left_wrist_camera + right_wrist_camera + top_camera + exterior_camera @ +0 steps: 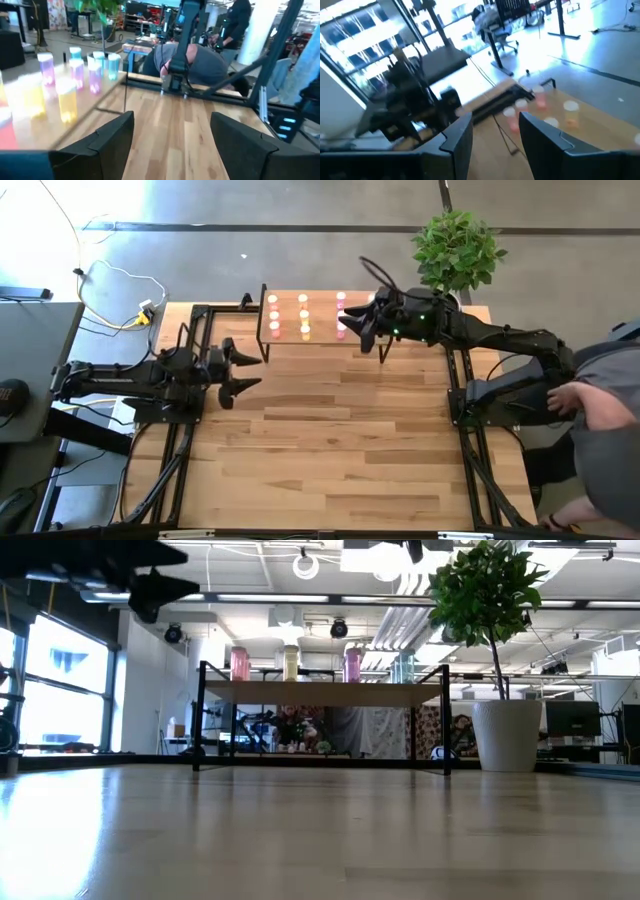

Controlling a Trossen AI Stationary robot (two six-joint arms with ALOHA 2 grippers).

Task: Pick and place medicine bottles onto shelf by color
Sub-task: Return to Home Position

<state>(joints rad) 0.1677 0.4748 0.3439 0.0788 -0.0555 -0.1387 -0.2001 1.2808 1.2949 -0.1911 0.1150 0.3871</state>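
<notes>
The shelf (pixel 305 338) stands at the table's far middle on thin black legs (pixel 200 720). Several medicine bottles stand upright on it in rows: pink (pixel 240 663), yellow (pixel 290 662), pink (pixel 352 664). The left wrist view shows yellow (pixel 67 100), pink (pixel 46 67) and pale green (pixel 112 65) ones. My left gripper (pixel 245 373) is open, level, raised over the table's left side, and points toward the right edge. My right gripper (pixel 368 335) hovers open beside the shelf's right end with nothing between its fingers (pixel 495 132).
A potted plant (pixel 458 248) in a white pot (pixel 507 735) stands at the table's far right corner. A person sits at the right edge with a hand (pixel 560 398) by the right arm's base. Bare wood (pixel 340 450) stretches between shelf and near edge.
</notes>
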